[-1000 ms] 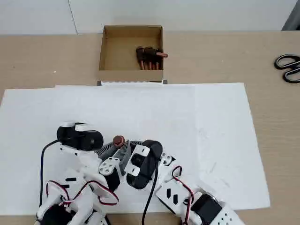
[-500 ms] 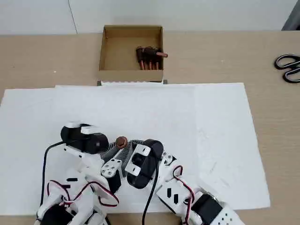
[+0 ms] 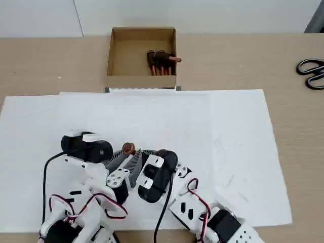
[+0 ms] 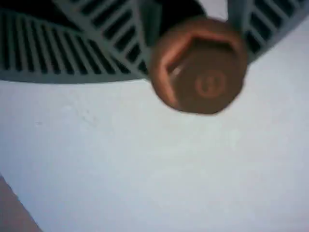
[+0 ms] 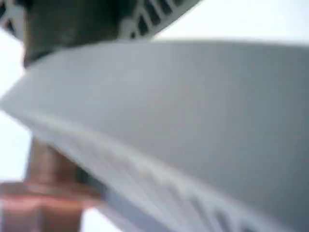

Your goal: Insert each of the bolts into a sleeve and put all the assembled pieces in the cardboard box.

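A copper bolt (image 3: 128,148) with a hex head is up off the white paper near the table's front, where both grippers meet. In the left wrist view its head (image 4: 198,72) sits between grey ribbed fingers (image 4: 87,43), so my left gripper (image 3: 124,155) is shut on it. My right gripper (image 3: 136,159) comes up against the same spot from the right; in its wrist view the bolt (image 5: 43,193) stands beside a grey ribbed surface. The cardboard box (image 3: 115,55) at the back holds several assembled bolt-and-sleeve pieces (image 3: 161,62) in its right corner.
A white paper sheet (image 3: 212,131) covers most of the table in front of the box. Scissors (image 3: 311,72) lie at the far right edge on the bare wood. Both arms' bodies and cables crowd the front.
The left arm swung slightly right and down, then came back. The bolt head now sits a little higher than before. The right arm barely shifted.
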